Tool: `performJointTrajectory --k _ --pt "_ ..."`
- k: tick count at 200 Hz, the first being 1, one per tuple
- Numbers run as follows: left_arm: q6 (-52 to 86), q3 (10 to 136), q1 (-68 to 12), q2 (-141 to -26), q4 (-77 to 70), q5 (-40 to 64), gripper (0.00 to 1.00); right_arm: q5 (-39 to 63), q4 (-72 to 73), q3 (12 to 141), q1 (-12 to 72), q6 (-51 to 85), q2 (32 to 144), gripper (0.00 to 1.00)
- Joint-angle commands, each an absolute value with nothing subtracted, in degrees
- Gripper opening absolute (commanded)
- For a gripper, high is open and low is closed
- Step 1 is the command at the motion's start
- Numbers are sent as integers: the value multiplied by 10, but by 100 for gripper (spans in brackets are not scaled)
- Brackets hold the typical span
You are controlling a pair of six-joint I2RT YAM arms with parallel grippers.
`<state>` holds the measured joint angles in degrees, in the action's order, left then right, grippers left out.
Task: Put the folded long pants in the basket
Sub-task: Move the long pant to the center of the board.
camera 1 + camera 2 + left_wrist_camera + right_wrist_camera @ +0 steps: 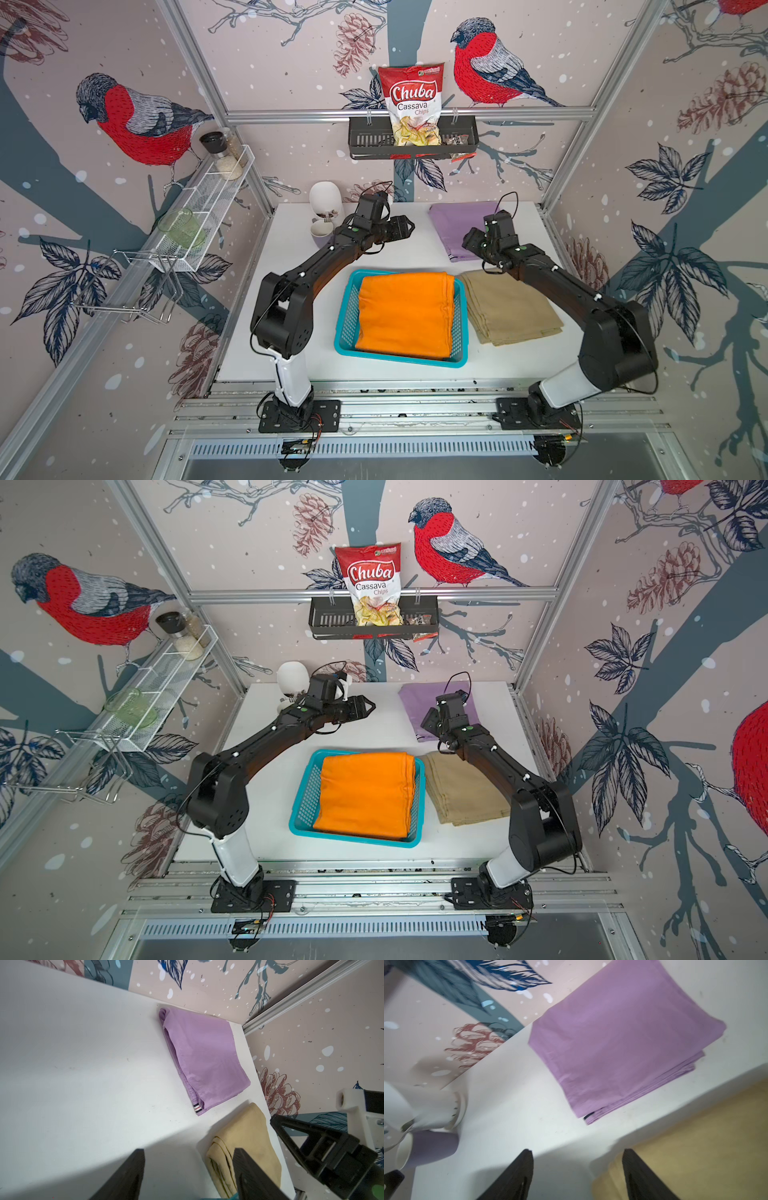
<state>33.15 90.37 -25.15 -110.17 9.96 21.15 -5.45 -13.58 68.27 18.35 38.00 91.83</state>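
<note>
White tabletop (291, 332) inside bird-wallpapered walls (540, 50). Turquoise basket (344, 324) contains orange folded pants (405, 316); khaki pants (507, 307) just beside it, lilac pants (453, 226) behind. Black wall rack (365, 145) holds Chuba chips bag (411, 99). Left gripper (189, 1150) and right gripper (577, 1150): jaws apart, empty.

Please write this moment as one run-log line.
orange pants: in basket | lilac pants, khaki pants: on table | left gripper, right gripper: jaws open, empty

This is a robot test cell dressed up like a home corner: an aluminium frame (291, 114) hung with bullfinch wallpaper (141, 124), two black arms (320, 262) bolted to metal rails (415, 405) before a white table (428, 253), a chips bag (411, 99) in a black wall rack (365, 139), and jars (228, 162) on a wire shelf (208, 208).
</note>
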Motion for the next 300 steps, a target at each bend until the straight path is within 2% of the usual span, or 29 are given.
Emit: performJointTrajectory --k 1,32,74,107,176,218,245,271,289,300 --pt "344 956 -244 -1164 61 266 72 -21 -132 731 150 310 977 73" --pt "354 995 -237 -1234 27 280 73 -19 -173 871 137 269 1118 71" --pt "385 1024 -217 -1282 -1 295 78 -18 -246 1100 136 281 1318 71" --pt "365 1046 -209 -1298 31 290 78 14 -263 1175 140 287 1397 70" --pt "358 950 -168 -1266 15 284 77 66 -204 1077 218 339 1402 69" --pt "338 918 -154 -1253 20 280 78 73 -181 1084 267 370 1417 69" --pt "331 961 -149 -1278 36 284 78 58 -184 1092 271 348 1399 68" --pt "323 1038 -148 -1321 72 286 78 69 -210 1107 240 333 1355 71" --pt "313 1106 -148 -1358 104 292 78 97 -218 1091 210 341 1320 74" --pt "303 1150 -148 -1383 133 293 77 107 -212 1066 195 345 1298 80"
